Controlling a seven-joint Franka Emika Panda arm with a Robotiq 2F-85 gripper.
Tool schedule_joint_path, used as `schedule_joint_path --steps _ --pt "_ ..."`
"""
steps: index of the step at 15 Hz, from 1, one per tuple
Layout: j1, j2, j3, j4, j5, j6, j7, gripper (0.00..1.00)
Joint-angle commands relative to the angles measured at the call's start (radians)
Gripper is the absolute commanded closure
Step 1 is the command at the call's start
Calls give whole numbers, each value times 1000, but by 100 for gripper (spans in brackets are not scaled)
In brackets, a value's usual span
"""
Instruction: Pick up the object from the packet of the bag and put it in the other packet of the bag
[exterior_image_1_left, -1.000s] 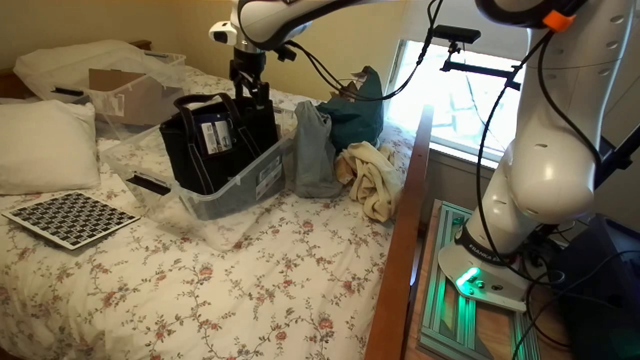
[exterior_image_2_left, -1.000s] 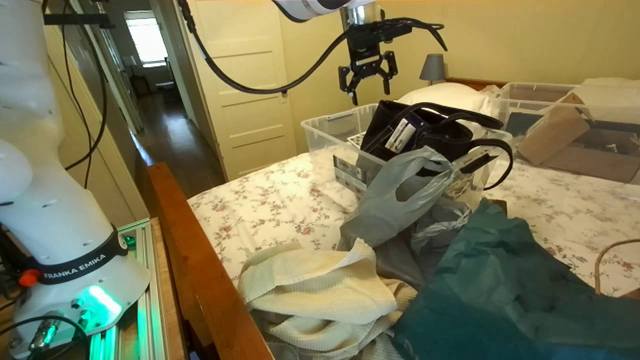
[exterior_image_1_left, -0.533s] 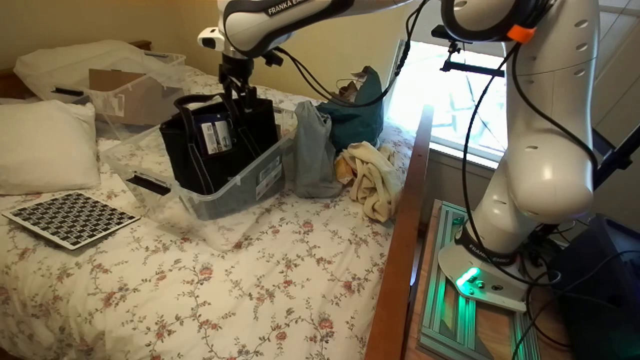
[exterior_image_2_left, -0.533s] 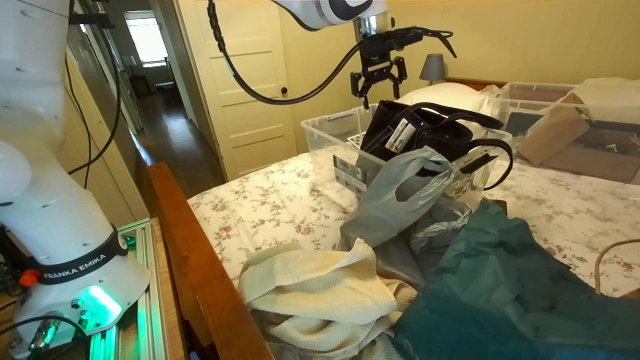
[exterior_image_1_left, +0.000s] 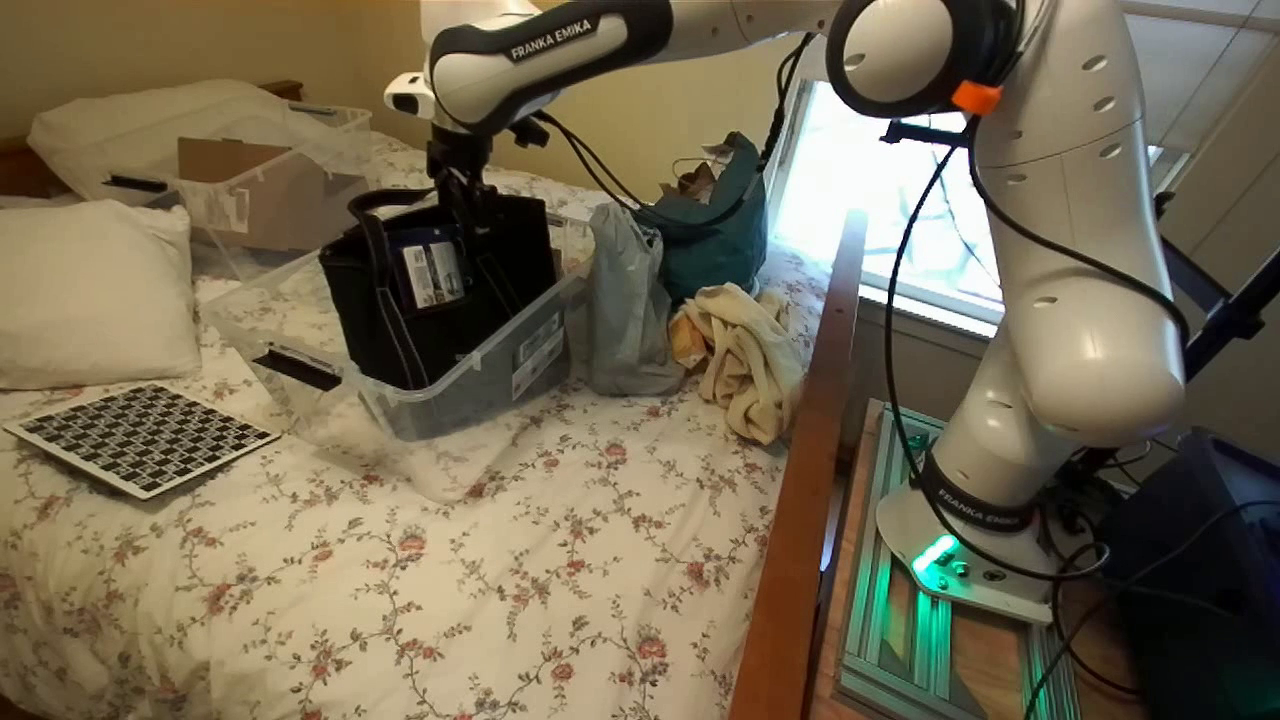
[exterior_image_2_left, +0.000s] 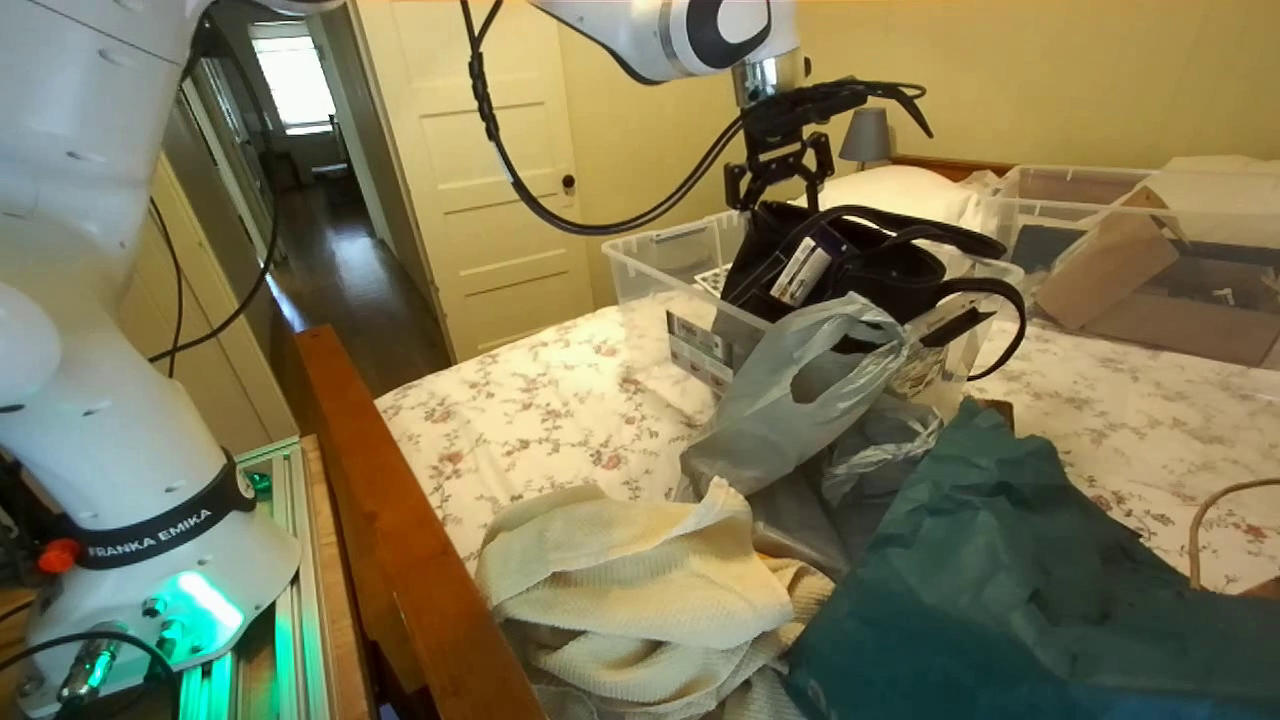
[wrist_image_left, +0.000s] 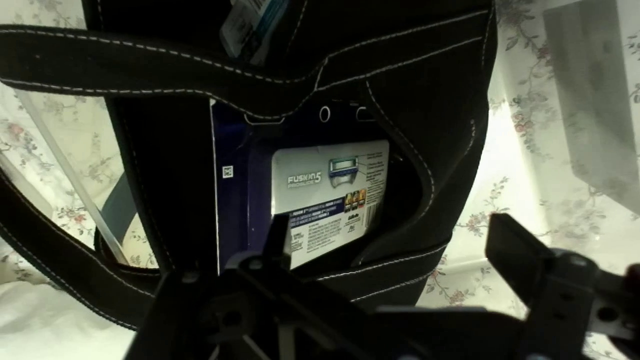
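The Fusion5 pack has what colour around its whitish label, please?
Dark blue; the wrist view shows the pack best.

Both exterior views look down from well back and share the bag (exterior_image_1_left: 430, 340), the clear bin (exterior_image_1_left: 420, 420) and the robot base (exterior_image_1_left: 990, 540); in an exterior view the base sits at picture right with a window (exterior_image_1_left: 850, 170) beyond, in an exterior view at picture left with a door (exterior_image_2_left: 500, 250) beyond. The wrist view looks down close over the bag, past the hand (wrist_image_left: 389, 227)

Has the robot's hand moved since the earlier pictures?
Yes: in an exterior view, the hand has moved down and away from the doorknob, toward the black bag.
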Motion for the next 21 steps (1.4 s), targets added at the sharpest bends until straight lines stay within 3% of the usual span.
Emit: schedule_joint_path --steps 1,21 --pt "-16 85 15 121 -24 -27 -25 0" --pt "-56 375 36 500 11 -119 -156 0"
